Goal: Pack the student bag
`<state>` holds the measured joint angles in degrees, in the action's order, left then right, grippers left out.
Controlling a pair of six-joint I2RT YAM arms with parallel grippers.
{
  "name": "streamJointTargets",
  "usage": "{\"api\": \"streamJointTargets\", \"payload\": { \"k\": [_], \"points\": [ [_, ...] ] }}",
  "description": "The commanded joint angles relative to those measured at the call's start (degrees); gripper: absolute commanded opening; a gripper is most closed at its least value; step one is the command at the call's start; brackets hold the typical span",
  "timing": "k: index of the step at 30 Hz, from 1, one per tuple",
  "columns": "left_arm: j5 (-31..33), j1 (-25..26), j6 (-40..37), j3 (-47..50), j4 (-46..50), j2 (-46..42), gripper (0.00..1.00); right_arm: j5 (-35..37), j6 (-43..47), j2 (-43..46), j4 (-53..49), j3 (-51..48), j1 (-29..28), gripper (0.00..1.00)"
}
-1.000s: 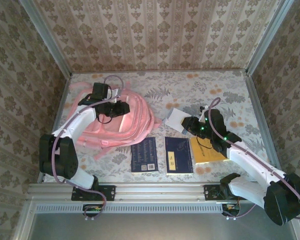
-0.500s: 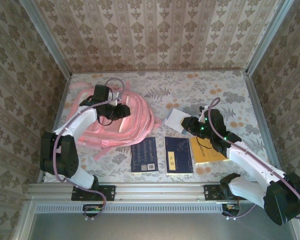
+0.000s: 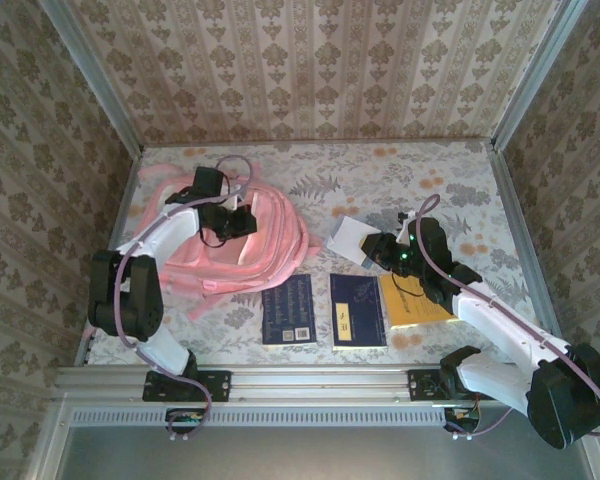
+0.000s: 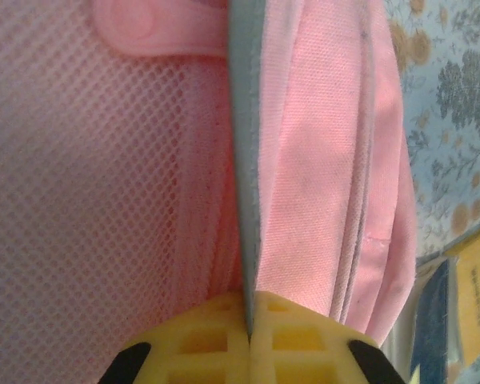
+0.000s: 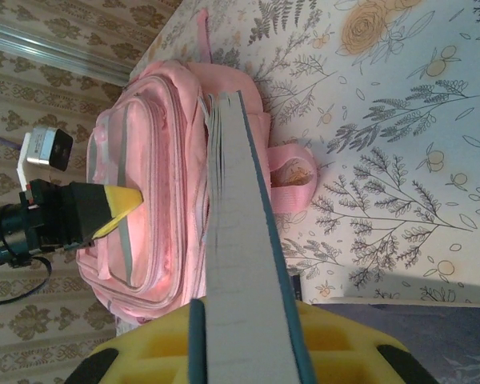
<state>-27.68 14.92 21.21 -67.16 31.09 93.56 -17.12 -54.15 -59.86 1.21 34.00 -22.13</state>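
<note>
Down front, a dark blue book [image 3: 288,310] lies waiting. The right gripper [image 3: 370,248] clamps a grey notebook [image 5: 240,240] edge-on. Back-left, the left gripper [image 3: 242,222] pinches grey trim on the student bag [image 3: 270,255]. If that thin trim slips free, I reckon the notebook jams against the fabric.

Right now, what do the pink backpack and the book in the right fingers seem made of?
The student bag: matte woven cloth, weave visible, plus open mesh panel. The book: likely paper under a smooth card cover; stacked page edges show.
</note>
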Motion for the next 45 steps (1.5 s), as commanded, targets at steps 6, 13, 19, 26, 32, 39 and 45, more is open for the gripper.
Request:
{"api": "streamJointTargets", "payload": {
  "k": [6,13,19,26,32,39,45],
  "points": [
    [1.9,-1.3,-2.5,-4.8,4.4,-12.8,0.00,-2.7,4.2,-0.3,-3.6,6.2,-0.1,0.00],
    [-0.5,-4.1,-1.4,-8.2,3.1,-18.3,0.00,-10.5,6.2,-6.7,-4.6,13.2,-1.0,0.00],
    [-5.6,-6.9,1.7,-5.3,-4.3,-22.6,0.00,-18.6,5.1,-16.7,-0.8,20.3,-3.5,0.00],
    [-14.5,-9.0,5.5,-1.7,-12.5,-24.9,0.00,-30.2,2.9,-38.0,7.4,34.6,-6.6,0.00],
    [-15.8,-8.7,6.6,-1.6,-13.8,-24.8,0.00,-37.8,-4.5,-57.2,20.6,49.0,-9.9,0.03],
    [-15.5,-8.6,6.1,-4.6,-12.0,-21.7,0.00,-31.3,-3.6,-70.2,13.4,65.0,-18.8,0.19],
    [-11.2,-8.3,8.0,-10.1,-11.4,-17.6,0.00,-8.2,-6.1,-69.1,12.9,61.6,-23.6,0.39]
  ]
}}
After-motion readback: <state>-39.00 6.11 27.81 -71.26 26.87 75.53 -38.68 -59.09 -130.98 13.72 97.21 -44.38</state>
